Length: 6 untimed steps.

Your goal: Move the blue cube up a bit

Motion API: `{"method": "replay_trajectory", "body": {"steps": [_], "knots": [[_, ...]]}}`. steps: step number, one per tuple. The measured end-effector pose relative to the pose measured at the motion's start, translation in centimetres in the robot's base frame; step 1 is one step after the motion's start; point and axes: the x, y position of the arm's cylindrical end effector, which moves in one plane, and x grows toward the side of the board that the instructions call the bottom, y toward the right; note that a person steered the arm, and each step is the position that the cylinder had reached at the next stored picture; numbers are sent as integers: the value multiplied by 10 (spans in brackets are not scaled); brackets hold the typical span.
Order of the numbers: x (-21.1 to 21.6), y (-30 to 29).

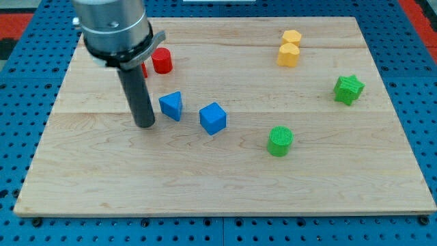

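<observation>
The blue cube (213, 118) lies near the middle of the wooden board (225, 184). A blue triangular block (171, 106) lies just to its left. My tip (145, 124) rests on the board left of the blue triangular block, a short gap away from it, and farther left of the blue cube. The dark rod rises from the tip to the arm's grey body at the view's top left.
A red cylinder (162, 61) sits by the arm near the top left, with another red block (143, 69) partly hidden behind the rod. Two yellow blocks (289, 48) sit at top right. A green star (348, 89) is at right, a green cylinder (280, 141) right of centre.
</observation>
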Motion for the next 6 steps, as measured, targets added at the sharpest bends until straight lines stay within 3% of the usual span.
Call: {"method": "replay_trajectory", "body": {"steps": [1, 2, 3, 4, 6], "knots": [[56, 33], [59, 68], [14, 77], [25, 99], [-14, 84]]}}
